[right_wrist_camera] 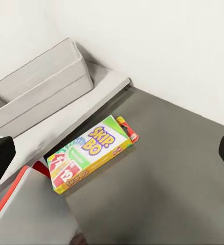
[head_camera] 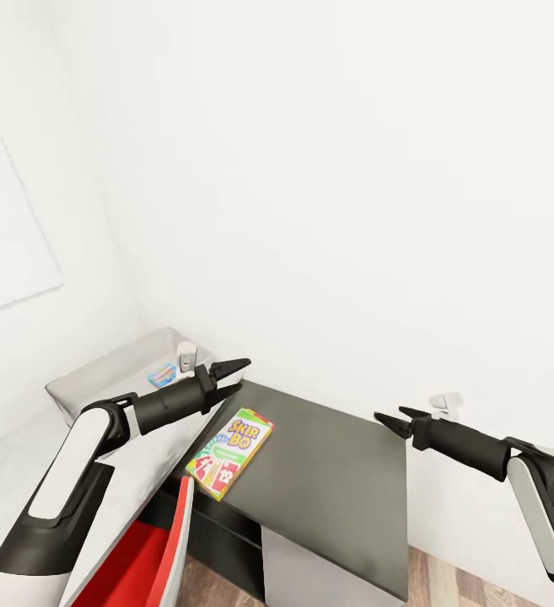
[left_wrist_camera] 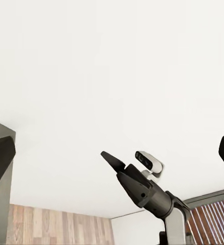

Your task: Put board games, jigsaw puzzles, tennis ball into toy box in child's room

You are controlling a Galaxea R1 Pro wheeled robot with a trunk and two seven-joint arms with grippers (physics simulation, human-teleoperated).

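Hovering by the far-left corner of the dark grey cabinet top [head_camera: 336,472], the left pincer [head_camera: 233,377] has its black fingers spread and grips nothing. Over on the other side, the right pincer [head_camera: 393,419] hangs just past the cabinet top's right edge, fingers parted too, nothing between them. The left wrist view catches that right pincer [left_wrist_camera: 112,162] from across, against the white wall [head_camera: 352,169], with a strip of plank floor [left_wrist_camera: 56,224] below it.

And there's the Skip-Bo box [head_camera: 230,453], lying flat on the cabinet top close to its left edge, rainbow face up, red cards printed at its near end. It's free of both pincers. From the right wrist view the box [right_wrist_camera: 89,153] sits just beside the edge that meets the pale tabletop [right_wrist_camera: 66,122].

On that pale tabletop, towards the wall corner, the light grey toy box [head_camera: 121,371] stands with flared sides, and a small blue item [head_camera: 162,374] shows inside it; what it is, can't tell. A red-and-white chair [head_camera: 154,552] sits low at the tabletop's near edge.
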